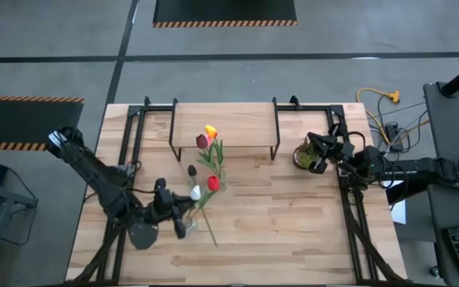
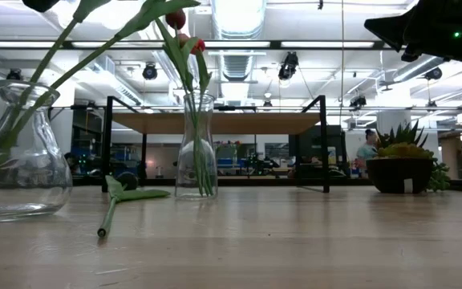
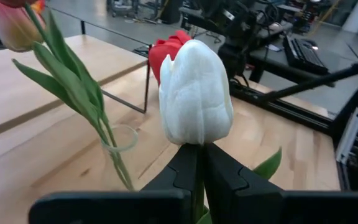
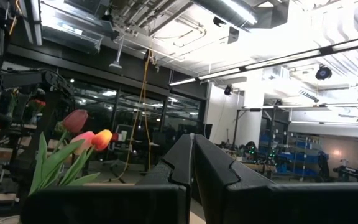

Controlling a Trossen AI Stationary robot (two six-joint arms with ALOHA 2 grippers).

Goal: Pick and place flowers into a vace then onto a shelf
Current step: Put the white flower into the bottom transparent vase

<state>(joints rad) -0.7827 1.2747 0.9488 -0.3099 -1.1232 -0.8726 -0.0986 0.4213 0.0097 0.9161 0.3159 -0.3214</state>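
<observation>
My left gripper (image 3: 202,149) is shut on a white tulip (image 3: 194,93), which also shows in the high view (image 1: 195,192). A red tulip head (image 3: 166,50) is close behind it; whether it is held too, I cannot tell. A narrow glass vase (image 2: 196,152) stands in front of the shelf (image 1: 221,127) with yellow (image 1: 210,131) and maroon (image 1: 202,141) tulips in it. A wide glass vase (image 2: 14,152) stands near left, and green stems slant through its mouth. A loose stem (image 2: 111,210) lies on the table. My right gripper (image 1: 319,155) is shut and empty, up over the potted plant. My left gripper pinches the white tulip's stem just under the head (image 3: 200,144) between its two fingers. The head stands upright just beyond the fingertips, lifted clear of the table. The stem below the fingers is hidden by the gripper in the wrist view.
A small spiky potted plant (image 2: 403,160) stands at the right by the shelf's leg. The shelf's black metal legs (image 1: 276,131) stand on the far half of the table. Black arm frames run along both table sides. The near middle of the table (image 1: 293,231) is bare wood.
</observation>
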